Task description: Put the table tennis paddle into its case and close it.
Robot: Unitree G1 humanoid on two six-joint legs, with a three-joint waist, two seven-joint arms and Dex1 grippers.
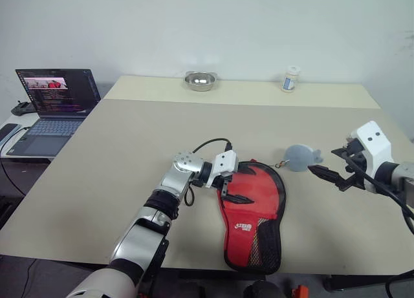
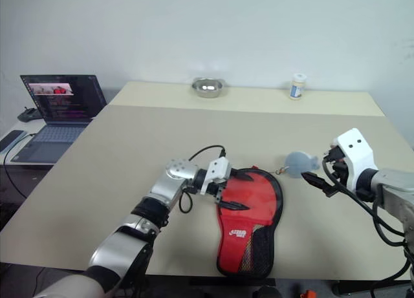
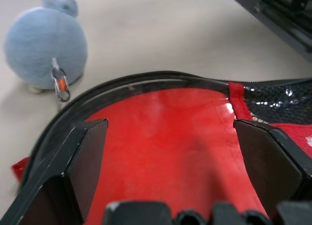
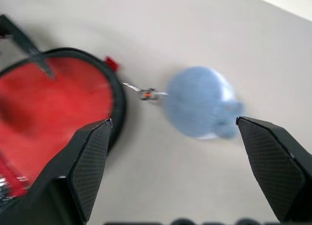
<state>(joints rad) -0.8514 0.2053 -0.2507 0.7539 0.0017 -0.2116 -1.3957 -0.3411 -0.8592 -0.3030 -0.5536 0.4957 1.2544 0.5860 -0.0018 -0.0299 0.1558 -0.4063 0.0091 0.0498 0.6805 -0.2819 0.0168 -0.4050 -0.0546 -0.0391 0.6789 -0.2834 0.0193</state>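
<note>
The case point(image 1: 253, 215) lies flat on the table near the front edge, red side up, with white lettering and a black mesh pocket at its narrow end. A round grey-blue plush charm point(image 1: 299, 158) hangs from its zip by a small clip. The table tennis paddle is hidden. My left gripper point(image 1: 240, 185) hovers open just over the round red part of the case point(image 3: 161, 117), one finger on each side of it. My right gripper point(image 1: 331, 177) stands open to the right of the case, near the plush charm point(image 4: 200, 103), with nothing between its fingers.
A metal bowl point(image 1: 200, 81) and a small white bottle point(image 1: 291, 79) stand at the far edge of the beige table point(image 1: 129, 156). An open laptop point(image 1: 55, 107) sits on a side surface to the left.
</note>
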